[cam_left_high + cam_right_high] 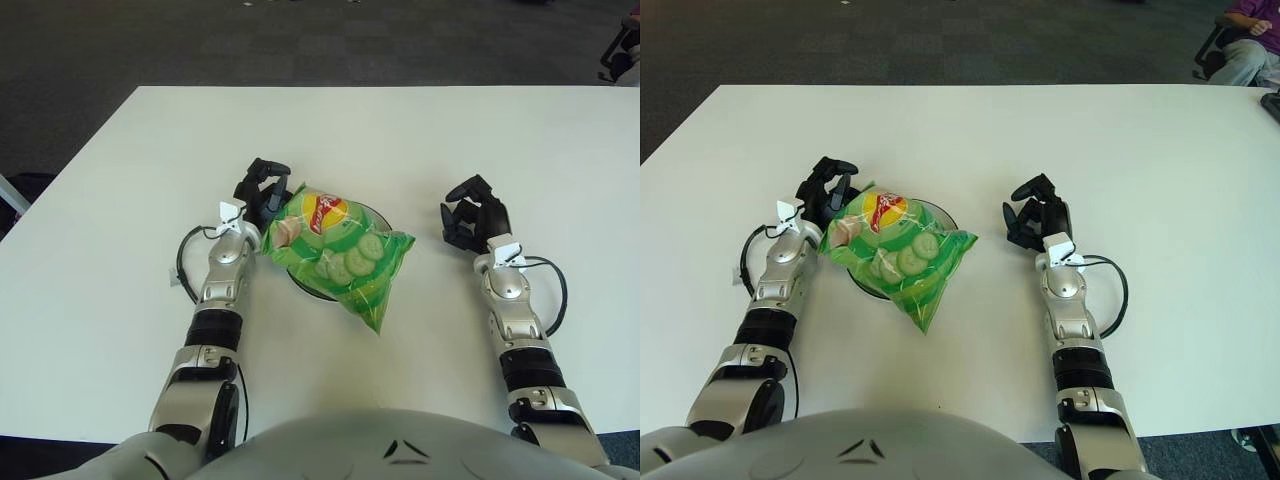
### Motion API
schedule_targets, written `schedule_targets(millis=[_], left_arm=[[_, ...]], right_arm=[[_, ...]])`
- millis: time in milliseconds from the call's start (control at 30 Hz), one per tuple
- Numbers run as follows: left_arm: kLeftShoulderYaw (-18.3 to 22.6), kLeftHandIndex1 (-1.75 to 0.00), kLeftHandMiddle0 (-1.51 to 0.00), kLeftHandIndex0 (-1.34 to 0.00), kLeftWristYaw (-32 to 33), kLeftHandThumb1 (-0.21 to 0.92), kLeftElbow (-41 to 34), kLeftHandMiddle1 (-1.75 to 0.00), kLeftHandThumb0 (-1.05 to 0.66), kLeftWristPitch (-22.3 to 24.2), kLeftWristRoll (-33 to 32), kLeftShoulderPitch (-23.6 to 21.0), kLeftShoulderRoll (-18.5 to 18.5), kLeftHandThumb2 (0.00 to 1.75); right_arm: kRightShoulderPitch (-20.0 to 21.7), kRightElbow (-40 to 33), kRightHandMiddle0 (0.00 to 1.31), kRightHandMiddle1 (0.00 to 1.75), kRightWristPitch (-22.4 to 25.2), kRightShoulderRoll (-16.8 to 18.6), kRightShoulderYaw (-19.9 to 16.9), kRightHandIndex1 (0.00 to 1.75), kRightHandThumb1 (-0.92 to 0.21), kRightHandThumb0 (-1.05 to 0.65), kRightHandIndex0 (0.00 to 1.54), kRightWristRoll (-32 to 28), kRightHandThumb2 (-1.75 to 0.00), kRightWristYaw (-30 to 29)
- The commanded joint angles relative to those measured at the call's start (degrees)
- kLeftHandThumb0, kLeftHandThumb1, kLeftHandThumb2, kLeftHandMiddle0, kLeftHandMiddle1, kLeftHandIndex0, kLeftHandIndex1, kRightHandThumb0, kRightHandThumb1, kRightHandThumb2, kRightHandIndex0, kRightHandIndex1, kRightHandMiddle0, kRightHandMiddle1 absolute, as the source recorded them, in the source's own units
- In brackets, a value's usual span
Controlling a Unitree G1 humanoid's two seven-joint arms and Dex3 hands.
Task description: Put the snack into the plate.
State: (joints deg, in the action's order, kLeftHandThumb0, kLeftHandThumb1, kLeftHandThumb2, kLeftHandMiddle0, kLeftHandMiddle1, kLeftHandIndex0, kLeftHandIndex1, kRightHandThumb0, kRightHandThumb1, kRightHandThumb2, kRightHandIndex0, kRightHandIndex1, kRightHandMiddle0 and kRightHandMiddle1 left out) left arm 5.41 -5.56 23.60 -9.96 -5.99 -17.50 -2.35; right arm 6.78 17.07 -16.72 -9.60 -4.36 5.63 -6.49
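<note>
A green crinkly plastic snack bag printed with cucumber slices lies across the round dark-rimmed plate on the white table — its near corner hangs past the plate's rim. The left hand sits at the bag's far-left corner, black fingers curled and touching it. The right hand shows well to the right of the plate — fingers loosely curled, holding nothing.

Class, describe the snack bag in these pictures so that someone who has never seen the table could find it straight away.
Start at the white table and look near its middle, between the two arms. There a snack bag lies over a dark round plate, with the left robot hand at its upper left corner and the right robot hand apart to the right. It is the only bright green item, printed with cucumber slices and a red-and-yellow logo.
</note>
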Motion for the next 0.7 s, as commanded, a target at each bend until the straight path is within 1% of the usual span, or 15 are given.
schedule_targets(millis=[0, 67, 167, 300, 433, 667], left_arm=[[-0.08, -1.67, -0.75, -0.30, 0.72, 0.89, -0.36, -1.66, -0.35, 0.56, 0.47, 0.55, 0.14, 0.48], [-0.01, -1.72, -0.84, -0.29, 0.86, 0.84, -0.36, -1.71, -0.36, 0.57, 0.32, 0.54, 0.34, 0.59], [0.06, -1.74, -0.88, -0.28, 1.14, 0.81, -0.17, -1.73, -0.36, 0.54, 0.29, 0.40, 0.54, 0.65], [0.11, -1.74, -0.90, -0.28, 1.28, 0.80, 0.18, -1.74, -0.36, 0.35, 0.31, 0.22, 0.69, 0.67], [0.19, -1.75, -0.90, -0.28, 1.28, 0.80, 0.81, -1.75, -0.37, -0.20, 0.25, 0.10, 0.70, 0.67], [0.72, -1.75, -0.90, -0.28, 1.77, 0.80, 1.42, -1.75, -0.36, -2.49, 0.30, 0.24, 0.59, 0.67]], right_arm=[[-2.87, 2.14, 0.36, 1.75, 0.47, 1.11, 0.06, 1.75, -0.67, -0.39, 0.89, -0.61, -0.85, 0.51], [-2.85, 2.30, 0.36, 1.75, -0.10, 1.43, -0.21, 1.75, -0.67, -0.39, 0.88, -1.08, -0.85, 0.43], [-2.77, 2.62, 0.35, 1.75, -1.42, 2.38, -0.94, 1.75, -0.67, -0.38, 0.88, -2.40, -0.84, 0.20], [-2.47, 3.79, 0.35, 1.75, -4.57, 3.59, -1.85, 1.75, -0.68, -0.38, 0.88, -3.30, -0.83, -0.96], [-1.99, 5.41, 0.34, 1.75, -7.48, 4.48, -2.41, 1.75, -0.69, -0.38, 0.87, -2.97, -0.81, -2.64], [-1.56, 6.67, 0.34, 1.75, -9.17, 4.94, -2.29, 1.75, -0.70, -0.38, 0.87, -2.15, -0.81, -4.12]])
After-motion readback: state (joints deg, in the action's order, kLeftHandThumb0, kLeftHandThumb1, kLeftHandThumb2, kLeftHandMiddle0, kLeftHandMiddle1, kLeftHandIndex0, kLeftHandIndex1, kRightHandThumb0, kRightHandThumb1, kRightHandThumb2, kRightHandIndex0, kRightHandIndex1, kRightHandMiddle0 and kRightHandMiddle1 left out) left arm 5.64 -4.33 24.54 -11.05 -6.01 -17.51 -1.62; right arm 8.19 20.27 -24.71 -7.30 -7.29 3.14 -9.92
